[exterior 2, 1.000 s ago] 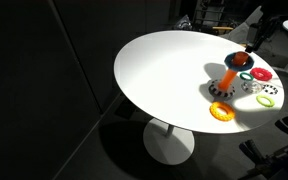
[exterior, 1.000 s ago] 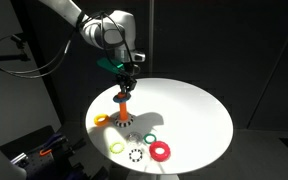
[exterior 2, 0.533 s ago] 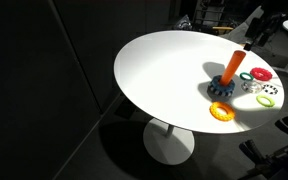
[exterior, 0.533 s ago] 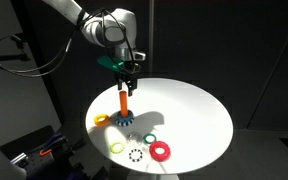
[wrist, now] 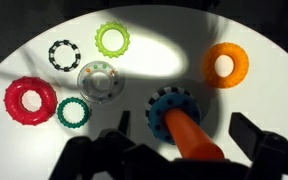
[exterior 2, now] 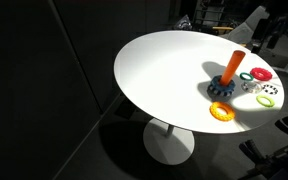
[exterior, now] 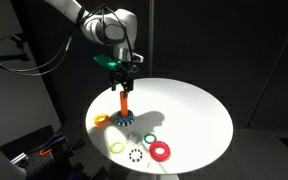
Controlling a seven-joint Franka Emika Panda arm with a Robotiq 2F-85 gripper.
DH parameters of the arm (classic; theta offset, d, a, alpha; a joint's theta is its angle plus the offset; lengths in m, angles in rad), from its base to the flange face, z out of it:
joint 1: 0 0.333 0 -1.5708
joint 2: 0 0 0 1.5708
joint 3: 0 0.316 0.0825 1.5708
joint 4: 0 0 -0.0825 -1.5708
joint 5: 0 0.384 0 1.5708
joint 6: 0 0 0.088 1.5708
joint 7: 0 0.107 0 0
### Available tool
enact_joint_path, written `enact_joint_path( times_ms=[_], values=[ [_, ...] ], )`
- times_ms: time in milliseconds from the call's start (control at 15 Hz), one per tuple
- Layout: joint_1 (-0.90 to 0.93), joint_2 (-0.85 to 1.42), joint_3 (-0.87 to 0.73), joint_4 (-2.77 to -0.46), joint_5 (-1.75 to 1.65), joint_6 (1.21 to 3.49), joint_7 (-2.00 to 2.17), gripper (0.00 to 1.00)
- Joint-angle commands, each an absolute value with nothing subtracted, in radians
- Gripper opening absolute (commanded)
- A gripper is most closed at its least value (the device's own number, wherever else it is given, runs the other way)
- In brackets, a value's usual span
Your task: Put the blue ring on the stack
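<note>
Since second ago, gripper (exterior: 123, 67) has risen clear of stack (exterior: 124, 100); we read this as retreat after release. Fingers (wrist: 259, 145) spread wide, pinching nothing, straddling stack from above so lift-off cannot snag it. Directly beneath hand, blue ring (wrist: 161, 100) encircles foot of stack, low on table (wrist: 174, 35); we judge task done. Just beyond: green ring (wrist: 72, 112), pale disc (wrist: 96, 80), orange ring (wrist: 225, 64). Farthest from hand: red ring (wrist: 28, 99), yellow ring (wrist: 112, 39), black ring (wrist: 62, 53), scattered, unneeded.
</note>
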State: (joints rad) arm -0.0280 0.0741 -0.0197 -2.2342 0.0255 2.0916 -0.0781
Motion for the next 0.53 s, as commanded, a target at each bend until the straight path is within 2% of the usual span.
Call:
enact_joint_path(
  times_ms=[0, 467],
  values=[
    [-0.032, 0.019, -0.025, -2.248, 0.007, 2.028, -0.088, 1.00],
    [-0.037, -0.124, -0.038, -2.357, -0.009, 2.034, -0.095, 1.00]
  ],
)
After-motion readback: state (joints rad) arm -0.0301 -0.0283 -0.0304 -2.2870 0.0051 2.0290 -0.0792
